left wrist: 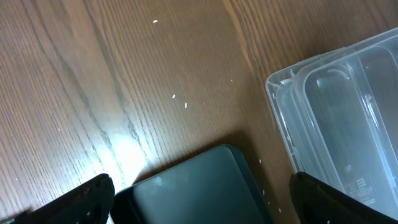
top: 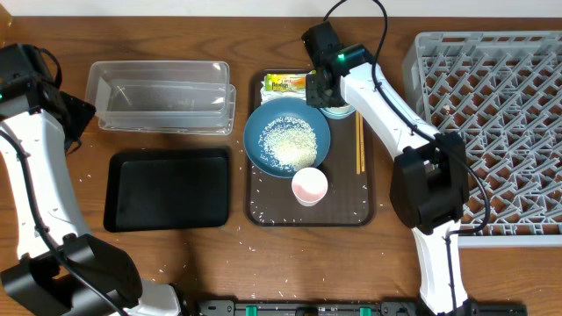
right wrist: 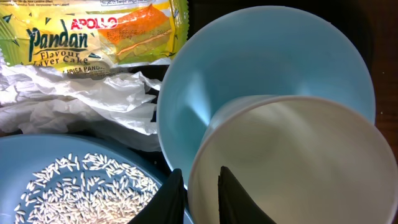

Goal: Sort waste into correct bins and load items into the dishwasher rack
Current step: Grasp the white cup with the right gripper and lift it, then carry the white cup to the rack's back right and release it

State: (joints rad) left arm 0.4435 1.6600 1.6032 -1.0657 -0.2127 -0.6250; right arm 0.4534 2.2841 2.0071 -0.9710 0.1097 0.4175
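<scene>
My right gripper (top: 322,88) (right wrist: 202,193) is slightly open around the rim of a white cup (right wrist: 311,162) that sits inside the small light-blue bowl (top: 340,110) (right wrist: 261,62). One finger is inside the cup and one outside. Beside it the wide dark-blue bowl (top: 285,136) (right wrist: 37,149) holds white rice (top: 291,145) (right wrist: 81,186). The yellow-green wrapper (top: 285,83) (right wrist: 93,31) lies on the crumpled white napkin (right wrist: 81,93). A pink cup (top: 309,186) and chopsticks (top: 359,145) lie on the brown tray (top: 263,215). My left gripper (top: 77,114) (left wrist: 202,199) is open above the black tray's corner (left wrist: 199,186).
The clear tub (top: 162,96) (left wrist: 348,124) stands behind the black tray (top: 167,189). The grey dishwasher rack (top: 492,132) fills the right side. Loose rice grains lie scattered on the wooden table (left wrist: 180,99) and on the brown tray.
</scene>
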